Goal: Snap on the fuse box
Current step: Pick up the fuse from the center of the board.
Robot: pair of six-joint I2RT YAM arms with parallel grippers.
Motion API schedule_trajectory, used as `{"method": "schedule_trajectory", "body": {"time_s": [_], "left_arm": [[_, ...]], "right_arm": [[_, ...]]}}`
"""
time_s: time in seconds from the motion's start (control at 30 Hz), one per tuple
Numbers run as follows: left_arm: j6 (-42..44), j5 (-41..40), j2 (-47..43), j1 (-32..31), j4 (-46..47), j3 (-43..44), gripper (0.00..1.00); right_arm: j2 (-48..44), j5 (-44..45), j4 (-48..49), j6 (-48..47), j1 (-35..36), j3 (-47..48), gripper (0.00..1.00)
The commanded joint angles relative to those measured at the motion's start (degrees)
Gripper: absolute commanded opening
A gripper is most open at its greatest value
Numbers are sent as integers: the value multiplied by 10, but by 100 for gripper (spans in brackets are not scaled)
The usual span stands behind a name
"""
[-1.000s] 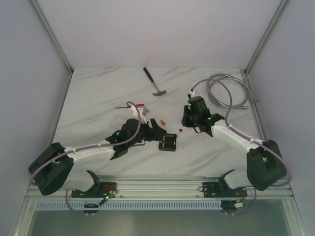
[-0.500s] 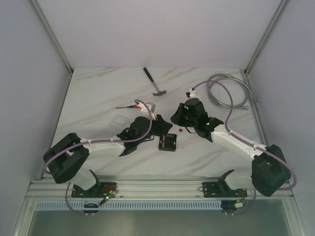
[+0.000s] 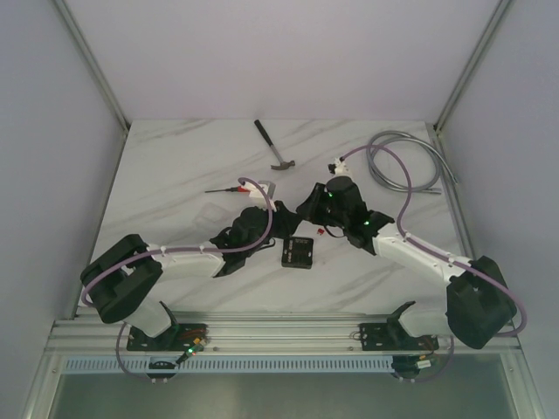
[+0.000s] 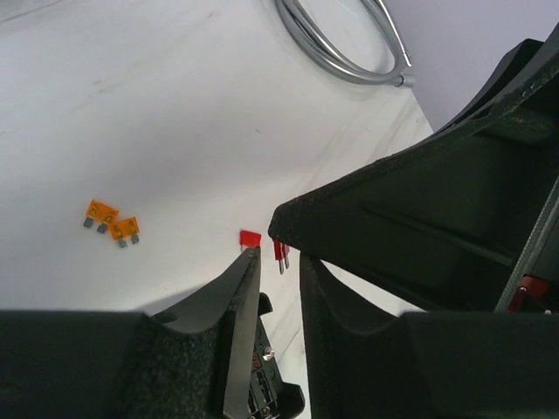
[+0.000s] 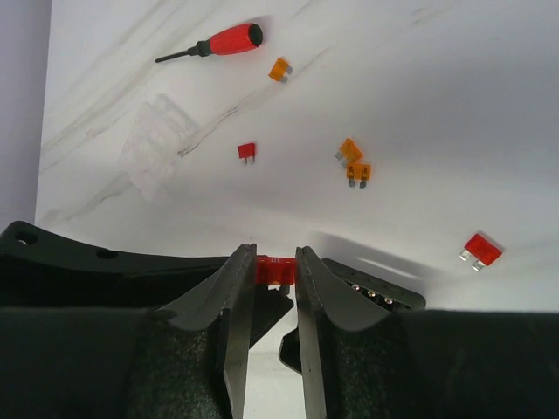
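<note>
The fuse box (image 3: 297, 252) is a small black square lying flat on the table just in front of both grippers; its slotted edge (image 5: 376, 290) shows behind the right wrist's fingers, and part of it (image 4: 262, 384) shows low between the left wrist's fingers. My right gripper (image 5: 275, 253) (image 3: 310, 212) is shut on a small red fuse (image 5: 273, 269), held above the table. My left gripper (image 4: 278, 255) (image 3: 284, 216) faces it, jaws a narrow gap apart with nothing between them. That held red fuse (image 4: 280, 250) hangs just past the left fingertips.
Loose orange fuses (image 5: 354, 161) and red fuses (image 5: 482, 250) lie scattered on the table, one red fuse (image 4: 251, 236) by the left fingertip. A clear plastic cover (image 5: 157, 144), a red screwdriver (image 5: 223, 41), a hammer (image 3: 274, 145) and a coiled metal hose (image 3: 406, 161) lie farther back.
My left gripper swung right toward the right gripper and its jaws narrowed. My right gripper moved left with the red fuse. The two now meet above the fuse box's far side.
</note>
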Motion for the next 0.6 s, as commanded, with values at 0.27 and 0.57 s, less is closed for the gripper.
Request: {"method": "schedule_trajectory", "body": {"time_s": [0.27, 0.57], "left_arm": [[12, -16, 2, -6, 26, 10, 8], [75, -2, -33, -2, -22, 2, 0]], "right_arm": [[-18, -10, 47, 23, 13, -32, 30], [-65, -29, 94, -52, 6, -53, 42]]}}
